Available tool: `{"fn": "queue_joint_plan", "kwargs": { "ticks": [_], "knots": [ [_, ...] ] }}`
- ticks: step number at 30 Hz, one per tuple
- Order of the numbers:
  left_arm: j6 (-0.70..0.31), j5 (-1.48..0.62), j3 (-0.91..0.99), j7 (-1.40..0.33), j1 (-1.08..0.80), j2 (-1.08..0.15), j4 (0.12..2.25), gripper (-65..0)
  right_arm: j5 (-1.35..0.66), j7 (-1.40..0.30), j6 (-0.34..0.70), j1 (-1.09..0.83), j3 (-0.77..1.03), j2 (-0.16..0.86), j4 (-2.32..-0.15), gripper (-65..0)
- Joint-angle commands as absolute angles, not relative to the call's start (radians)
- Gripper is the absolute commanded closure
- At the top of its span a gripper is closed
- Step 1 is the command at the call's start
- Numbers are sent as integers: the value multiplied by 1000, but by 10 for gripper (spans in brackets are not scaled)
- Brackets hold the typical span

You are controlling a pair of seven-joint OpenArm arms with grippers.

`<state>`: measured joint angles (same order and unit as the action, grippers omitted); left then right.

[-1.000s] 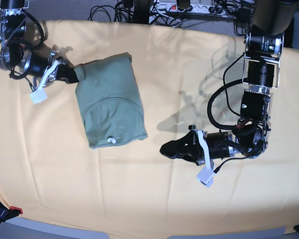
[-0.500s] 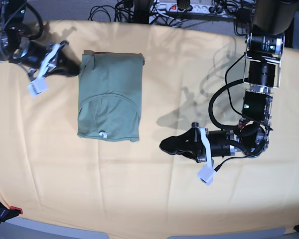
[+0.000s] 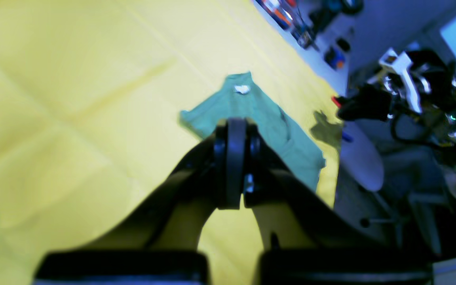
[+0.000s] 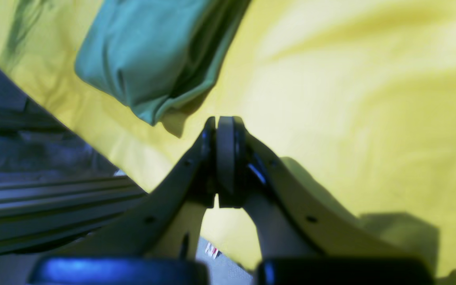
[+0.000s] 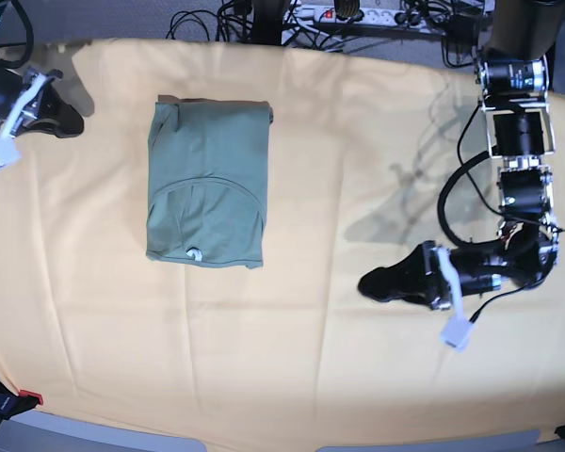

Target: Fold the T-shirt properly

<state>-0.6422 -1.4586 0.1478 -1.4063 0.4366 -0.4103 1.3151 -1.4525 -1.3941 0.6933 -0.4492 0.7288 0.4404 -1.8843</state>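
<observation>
Basically both jaws pinched together, nothing held. Right gripper [image 5: 71,122] sits off the T-shirt [image 5: 207,184], near the cloth's far-left edge; left gripper [image 5: 369,282] hangs over bare yellow-orange cloth [image 5: 311,377], well apart from the shirt. T-shirt lies as a tidy rectangle, neck tag [image 5: 194,253] up near the lower edge, upper corner slightly puffed in the right wrist view. Looks folded or nearly so. If a touch-up is needed: press that bulging corner flat, approach low, don't drag the layers. Otherwise park arms clear.
</observation>
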Motion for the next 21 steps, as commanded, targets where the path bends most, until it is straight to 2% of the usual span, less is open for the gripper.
{"fn": "queue_joint_plan", "kwargs": {
  "ticks": [1, 10, 21],
  "knots": [
    [-641, -1484, 168, -1396, 440, -449, 1354, 0, -1484, -1366, 698, -454, 760, 460, -1909, 0],
    [-635, -1484, 218, -1396, 166, -659, 1741, 0, -1484, -1366, 698, -577, 921, 460, -2023, 0],
    [-591, -1484, 618, -1396, -294, -879, 2156, 0, -1484, -1356, 698, -798, 1057, 460, -2049, 0]
  ]
}}
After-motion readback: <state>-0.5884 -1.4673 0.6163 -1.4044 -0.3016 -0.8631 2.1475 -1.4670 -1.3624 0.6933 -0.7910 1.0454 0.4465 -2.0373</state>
